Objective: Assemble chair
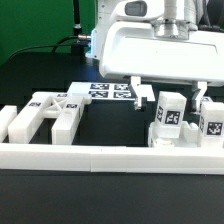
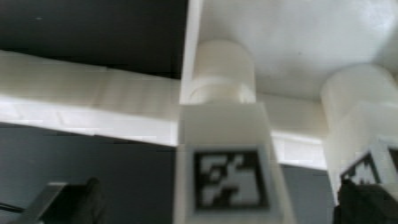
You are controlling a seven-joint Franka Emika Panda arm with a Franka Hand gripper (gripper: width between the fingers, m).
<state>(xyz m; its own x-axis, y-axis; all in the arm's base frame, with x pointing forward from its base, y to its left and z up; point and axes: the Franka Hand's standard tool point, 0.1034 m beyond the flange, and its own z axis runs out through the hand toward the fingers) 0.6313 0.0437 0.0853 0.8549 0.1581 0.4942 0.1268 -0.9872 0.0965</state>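
1. Arm pose: the white robot arm [image 1: 160,50] hangs over the exterior view's right half of the black counter [image 1: 40,200]. Its wrist body is level and its claw [image 1: 170,100] points down at a slant.
2. Claw state: spread wide. Its two fingers [image 1: 137,95] stand on either side of an upright white plastic chair leg block with a black-and-white marker tag [image 1: 168,118]. A gap shows on both sides, and nothing is pinched or lifted.
3. Wrist view: the same leg block [image 2: 222,120] rises in the middle, clear of the dark fingertips [image 2: 71,200].
4. Location: this leg block stands on a flat white plastic piece just behind the long low white border rail [image 1: 100,155].
5. A second upright white tagged chair block [image 1: 212,125] stands just beside the first, toward the exterior view's right. The finger on that side hangs very near its top; contact cannot be determined.
6. A group of white blocky tagged chair parts [image 1: 45,115] lies at the exterior view's left, against the rail and well apart from the claw.
7. The thin flat white marker board [image 1: 108,90] lies behind, between that group and the claw.
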